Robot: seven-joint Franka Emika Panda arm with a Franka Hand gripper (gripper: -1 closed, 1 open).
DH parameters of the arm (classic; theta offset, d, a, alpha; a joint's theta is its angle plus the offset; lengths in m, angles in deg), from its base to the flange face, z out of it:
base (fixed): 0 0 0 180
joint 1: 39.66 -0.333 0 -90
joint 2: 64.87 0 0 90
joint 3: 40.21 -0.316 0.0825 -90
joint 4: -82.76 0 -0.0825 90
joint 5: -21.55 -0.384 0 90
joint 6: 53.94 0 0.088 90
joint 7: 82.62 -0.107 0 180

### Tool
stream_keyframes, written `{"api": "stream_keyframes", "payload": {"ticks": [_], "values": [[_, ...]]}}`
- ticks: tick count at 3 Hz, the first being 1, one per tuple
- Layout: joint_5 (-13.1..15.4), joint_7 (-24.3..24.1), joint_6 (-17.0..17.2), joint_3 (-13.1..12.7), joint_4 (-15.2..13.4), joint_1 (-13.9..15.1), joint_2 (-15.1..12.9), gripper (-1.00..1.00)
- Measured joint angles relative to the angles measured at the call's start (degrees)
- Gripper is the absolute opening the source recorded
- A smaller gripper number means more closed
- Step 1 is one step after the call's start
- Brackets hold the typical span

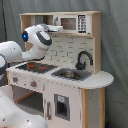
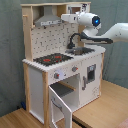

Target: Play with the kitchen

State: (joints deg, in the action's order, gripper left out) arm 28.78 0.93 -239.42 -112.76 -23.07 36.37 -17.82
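White and light wood make up the kitchen (image 2: 65, 70), which stands on a wooden floor (image 2: 100, 107) in the second exterior view.

Item one, nearest in that view: lower door (image 2: 59, 102) under the hob, hanging open toward the camera.

Item two: black-red hob (image 2: 52, 59), below my gripper (image 2: 65, 17).

Item three: sink (image 1: 71, 74) with black faucet (image 1: 82, 59), also below the fingers and off to the first exterior view's right of them.

Item four: my gripper, raised to the top shelf level, just beside the grey hood (image 2: 47, 20) and the small microwave (image 1: 71, 23). I cannot tell whether its fingers are apart or together.

Item five: brick-tile-patterned back (image 2: 52, 37), behind and beneath the gripper.

Item six, farthest: grey curtain (image 1: 114, 45) behind the whole unit.
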Motion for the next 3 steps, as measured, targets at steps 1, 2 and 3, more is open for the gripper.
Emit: {"api": "stream_keyframes", "payload": {"ticks": [1,2,3], "values": [[0.00,-0.03,0.01,-0.04,0.01,-0.01,0.00,1.00],[-0.32,-0.32,1.93,3.19,-0.02,-4.73,-0.01,1.00],[-0.27,0.42,3.72,3.39,-3.12,-5.46,-0.07,1.00]]}}
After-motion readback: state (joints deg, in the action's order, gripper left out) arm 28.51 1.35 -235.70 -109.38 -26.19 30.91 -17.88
